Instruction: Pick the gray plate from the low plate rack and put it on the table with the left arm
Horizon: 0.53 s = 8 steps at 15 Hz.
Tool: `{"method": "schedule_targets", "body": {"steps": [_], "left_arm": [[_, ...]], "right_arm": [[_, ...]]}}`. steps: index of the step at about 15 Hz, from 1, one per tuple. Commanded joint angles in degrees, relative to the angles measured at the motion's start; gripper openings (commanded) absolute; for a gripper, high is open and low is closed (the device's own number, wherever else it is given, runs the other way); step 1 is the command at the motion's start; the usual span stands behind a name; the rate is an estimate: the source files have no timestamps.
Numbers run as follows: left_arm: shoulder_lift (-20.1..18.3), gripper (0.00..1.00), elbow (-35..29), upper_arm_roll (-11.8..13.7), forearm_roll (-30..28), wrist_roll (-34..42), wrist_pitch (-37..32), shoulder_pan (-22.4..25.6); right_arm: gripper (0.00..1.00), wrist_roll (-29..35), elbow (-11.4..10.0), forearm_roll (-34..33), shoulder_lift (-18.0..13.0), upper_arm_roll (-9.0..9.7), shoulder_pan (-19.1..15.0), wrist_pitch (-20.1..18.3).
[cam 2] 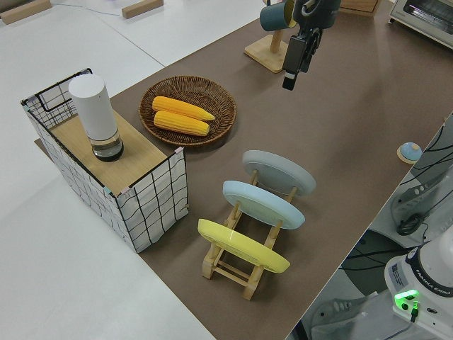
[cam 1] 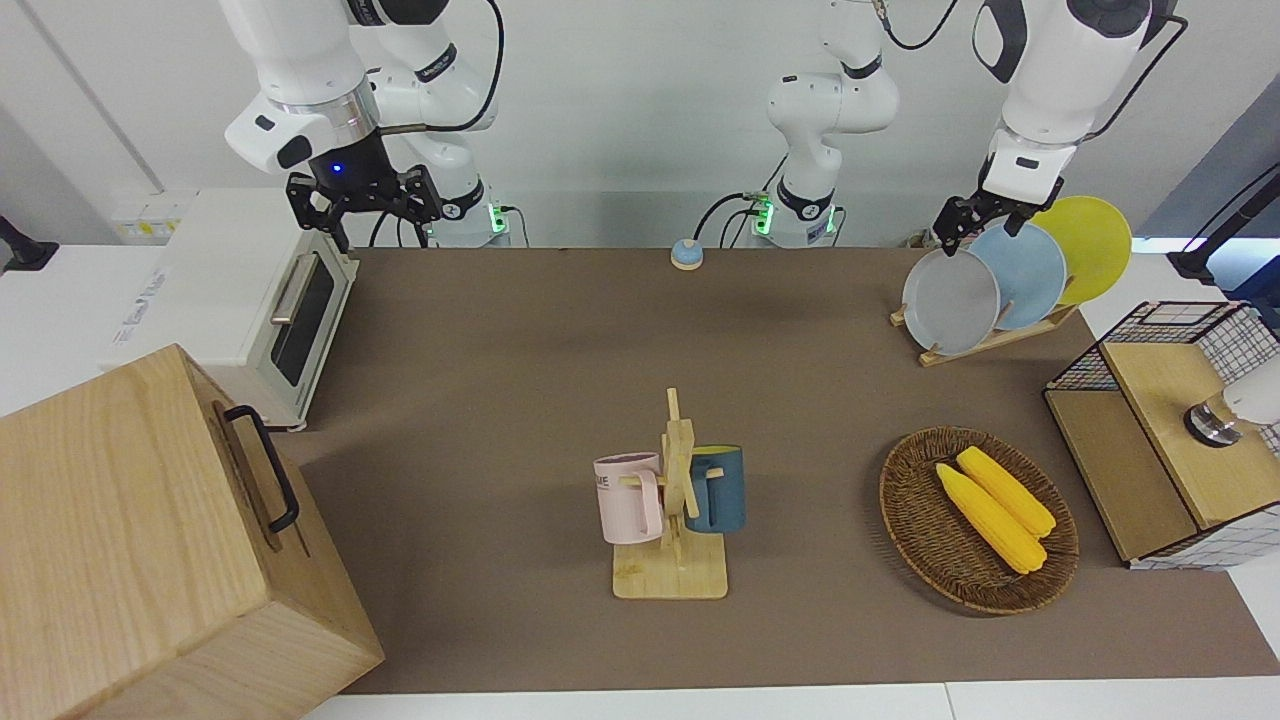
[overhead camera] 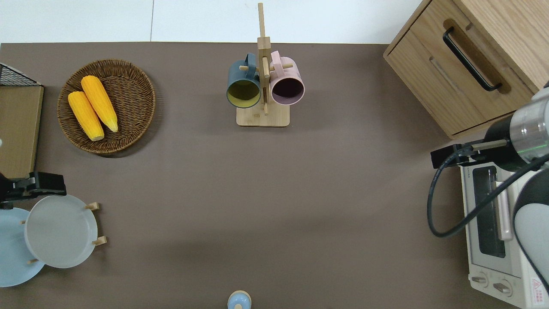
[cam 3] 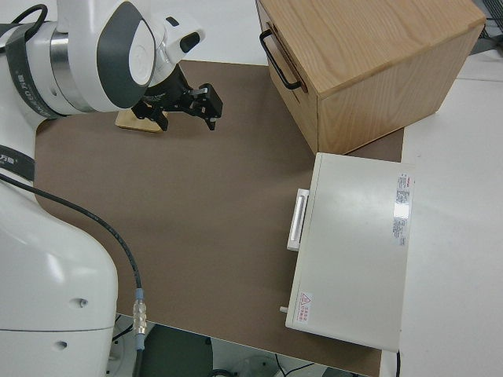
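Observation:
The gray plate leans in the low plate rack at the left arm's end of the table, beside a light blue plate and a yellow plate. It also shows in the overhead view and the left side view. My left gripper hangs open and empty in the air, over the rim of the gray plate in the overhead view, not touching it. My right gripper is open and parked.
A wicker basket with two corn cobs lies farther from the robots than the rack. A wire basket shelf with a white cylinder stands beside it. A mug stand, a toaster oven, a wooden cabinet and a small blue bell are also on the table.

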Motion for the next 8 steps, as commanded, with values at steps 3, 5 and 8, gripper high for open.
{"method": "schedule_targets", "body": {"steps": [3,5,8], "left_arm": [[0.0,1.0,-6.5,-0.3,6.2,-0.5,0.7,0.2],[0.5,1.0,-7.6,0.1,6.4,0.5,0.7,0.4],[2.0,1.0,-9.1,0.2,6.9,1.6,0.9,0.7]], "right_arm": [[0.983,0.7,0.5,-0.1,-0.1,0.98,-1.1,-0.7],[0.983,0.7,0.5,-0.1,-0.1,0.98,-1.1,-0.8],[0.983,0.7,0.5,-0.1,-0.2,0.98,-1.1,-0.8]]}}
